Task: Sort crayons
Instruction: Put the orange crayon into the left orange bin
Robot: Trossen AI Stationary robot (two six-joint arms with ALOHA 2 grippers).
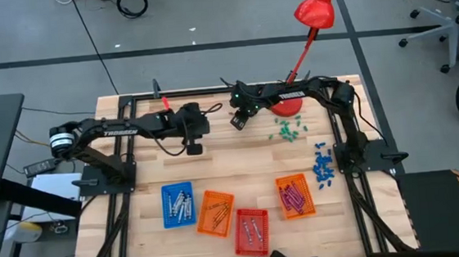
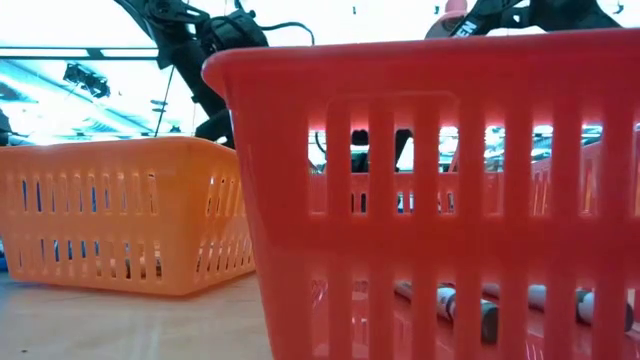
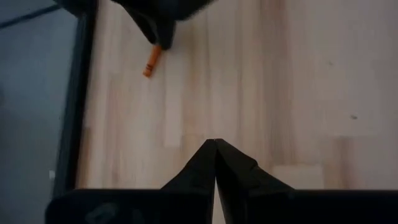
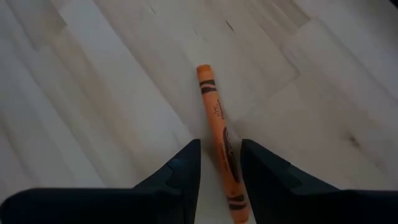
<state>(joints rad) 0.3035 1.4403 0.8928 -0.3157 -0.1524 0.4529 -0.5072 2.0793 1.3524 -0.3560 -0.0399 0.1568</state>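
My right gripper (image 1: 237, 121) is over the middle of the table's far part, part open around an orange crayon (image 4: 217, 118). The crayon and that gripper also show in the left wrist view (image 3: 152, 61). My left gripper (image 1: 192, 148) is just to its left, shut and empty, with its fingertips (image 3: 215, 144) together above bare wood. Four trays with crayons stand along the near side: blue (image 1: 178, 205), orange (image 1: 215, 212), red (image 1: 251, 230) and a second orange (image 1: 295, 195). My right gripper straddles the orange crayon with its two fingers near one end (image 4: 229, 163). The stick lies flat beneath the fingertips. The fingers slant down toward the table. The crayon looks to be resting on the wood.
Teal-green bits (image 1: 289, 129) and blue bits (image 1: 324, 166) lie on the right part of the table. A red lamp (image 1: 316, 3) stands on its base (image 1: 286, 101) at the far edge. In the low view the red tray (image 2: 430, 200) and an orange tray (image 2: 120, 215) fill the foreground.
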